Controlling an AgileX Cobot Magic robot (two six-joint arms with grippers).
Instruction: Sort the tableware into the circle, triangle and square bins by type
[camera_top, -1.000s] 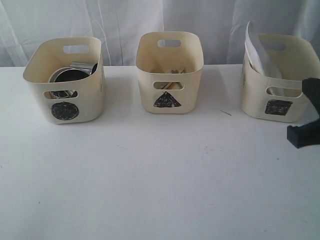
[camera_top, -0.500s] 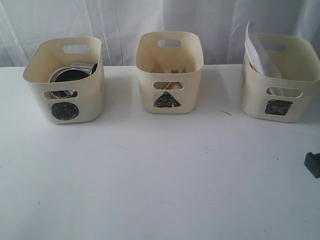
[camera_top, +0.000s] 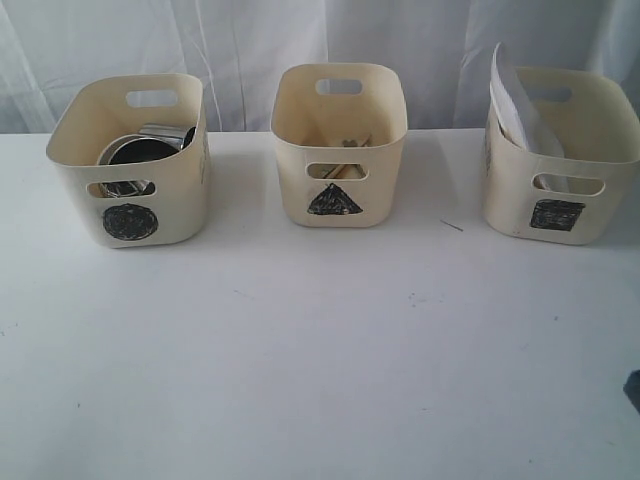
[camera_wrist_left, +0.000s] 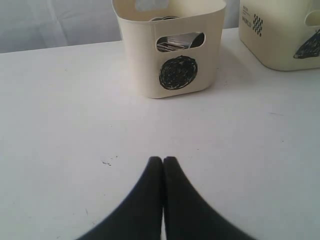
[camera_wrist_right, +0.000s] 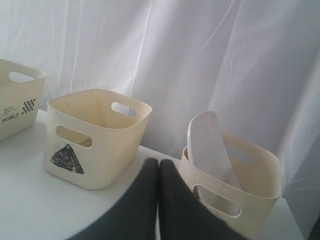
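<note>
Steelware (camera_top: 142, 150) fills circle bin (camera_top: 175, 215), plate (camera_top: 512, 100) square bin (camera_top: 508, 212), probably cutlery (camera_top: 350, 143) triangle bin (camera_top: 383, 190).

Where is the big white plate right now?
In the exterior view, the plate stands on edge in the square bin at the right end of the row, poking above its rim.

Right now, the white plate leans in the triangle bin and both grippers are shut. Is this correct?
Not quite. The white plate leans in the square bin, as the exterior view shows. The left gripper and the right gripper are indeed shut.
</note>
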